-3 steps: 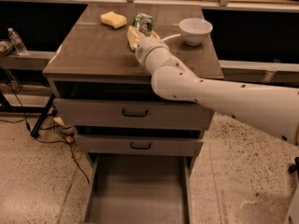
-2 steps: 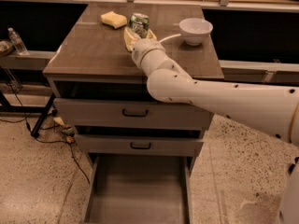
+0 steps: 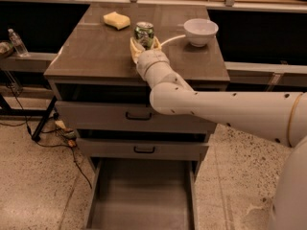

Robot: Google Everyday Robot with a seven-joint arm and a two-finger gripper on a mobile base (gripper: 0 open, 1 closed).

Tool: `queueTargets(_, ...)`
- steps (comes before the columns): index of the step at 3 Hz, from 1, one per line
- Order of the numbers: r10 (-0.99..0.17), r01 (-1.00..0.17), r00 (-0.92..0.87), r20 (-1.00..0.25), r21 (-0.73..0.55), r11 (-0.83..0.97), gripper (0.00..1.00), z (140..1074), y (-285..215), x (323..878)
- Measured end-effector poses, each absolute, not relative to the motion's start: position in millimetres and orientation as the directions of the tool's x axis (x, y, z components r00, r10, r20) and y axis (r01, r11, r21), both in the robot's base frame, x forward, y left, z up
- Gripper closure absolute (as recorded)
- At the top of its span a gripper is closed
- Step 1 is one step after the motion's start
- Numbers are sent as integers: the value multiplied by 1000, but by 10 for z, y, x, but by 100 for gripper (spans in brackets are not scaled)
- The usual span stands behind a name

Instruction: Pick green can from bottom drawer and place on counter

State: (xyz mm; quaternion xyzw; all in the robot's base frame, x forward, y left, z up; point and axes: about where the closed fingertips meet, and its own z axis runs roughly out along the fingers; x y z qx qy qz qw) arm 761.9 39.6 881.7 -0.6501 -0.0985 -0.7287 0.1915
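The green can stands upright on or just above the counter, near its middle back. My gripper reaches in from the right on a long white arm, and its pale yellow fingers are on both sides of the can's lower half. The gripper is opening around the can. The can's base is hidden behind the gripper. The bottom drawer is pulled open below, and its flat grey floor holds nothing.
A white bowl sits at the counter's back right and a yellow sponge at the back left. Two upper drawers with black handles are closed. A water bottle stands on the left ledge. Cables lie on the floor at the left.
The gripper and can have come down, closer to the counter top. The bowl, the sponge and the drawers have not moved.
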Motion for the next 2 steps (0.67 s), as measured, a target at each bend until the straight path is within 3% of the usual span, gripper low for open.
queueTargets(2, -133, 391, -84, 988, -91, -916, 23, 8739, 304, 7565)
